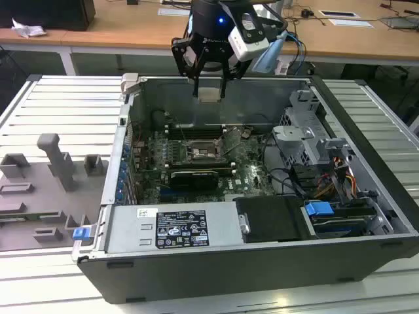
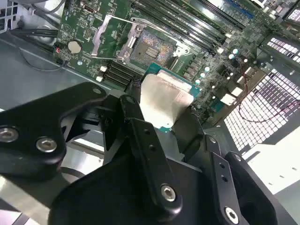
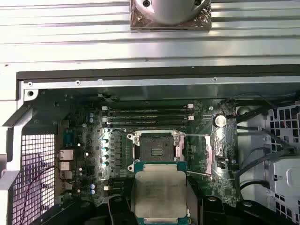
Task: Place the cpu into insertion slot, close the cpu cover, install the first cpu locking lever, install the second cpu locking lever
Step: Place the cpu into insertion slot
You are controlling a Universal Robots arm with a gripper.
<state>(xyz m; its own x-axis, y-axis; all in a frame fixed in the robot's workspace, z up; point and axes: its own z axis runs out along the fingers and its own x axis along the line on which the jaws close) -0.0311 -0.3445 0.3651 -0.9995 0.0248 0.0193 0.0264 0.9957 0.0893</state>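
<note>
End effector (image 1: 209, 90) is clamped on the flat silvery-beige square cpu (image 1: 209, 96); dark metal-rimmed insertion slot (image 1: 201, 154), at its 6 o'clock, isn't filled yet.

Exterior view: high, looking obliquely down into the open computer case (image 1: 262, 261) on the slatted worktop (image 1: 65, 98); wide, whole case in frame, hand (image 1: 209, 93) small at the far wall. First wrist view: looks straight down past the cpu (image 3: 159, 192) onto the motherboard (image 3: 84, 140), middling near. Second wrist view: very close, slanted along the hand's black links. All three share the insertion slot (image 1: 204, 152) (image 2: 152, 49) (image 3: 154, 143); both wrist views share the cpu
</note>
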